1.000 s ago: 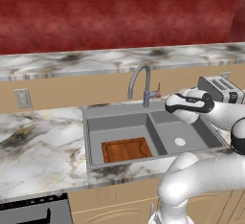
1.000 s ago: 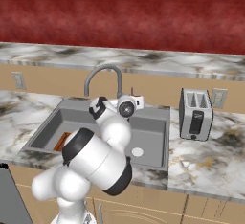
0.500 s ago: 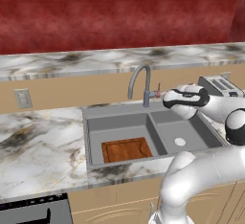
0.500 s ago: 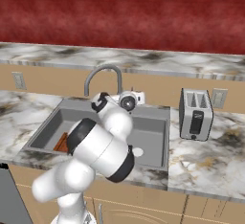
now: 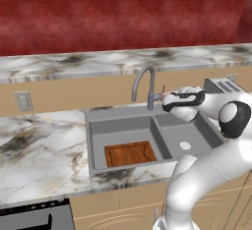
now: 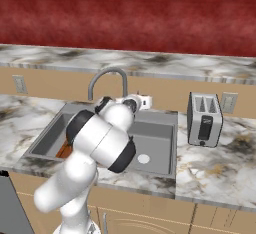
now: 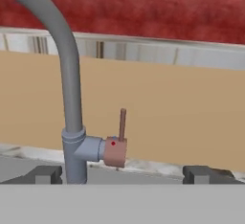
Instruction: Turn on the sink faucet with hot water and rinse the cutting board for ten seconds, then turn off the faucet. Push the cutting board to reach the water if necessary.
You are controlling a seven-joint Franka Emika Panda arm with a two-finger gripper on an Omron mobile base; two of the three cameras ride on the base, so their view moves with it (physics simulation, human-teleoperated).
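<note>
The sink faucet (image 5: 144, 80) arches toward the left basin of the sink (image 5: 118, 126). Its lever handle (image 7: 122, 124) stands upright on a reddish hub, to the right of the grey neck (image 7: 71, 86). My gripper (image 7: 123, 175) is open, its fingertips (image 7: 45, 174) wide apart just short of the handle, with nothing between them. From the left base my gripper (image 5: 165, 98) hovers beside the faucet's base. The cutting board (image 5: 129, 154) lies flat at the front of the left basin, away from the spout. No water runs from the spout.
A silver toaster (image 6: 204, 119) stands on the marble counter right of the sink (image 6: 155, 128). My arm covers most of the cutting board (image 6: 64, 151) from the right. The tan backsplash (image 7: 182, 108) rises close behind the faucet (image 6: 106, 76).
My hand has slid left, closer to the faucet handle. The board and the lever have not moved.
</note>
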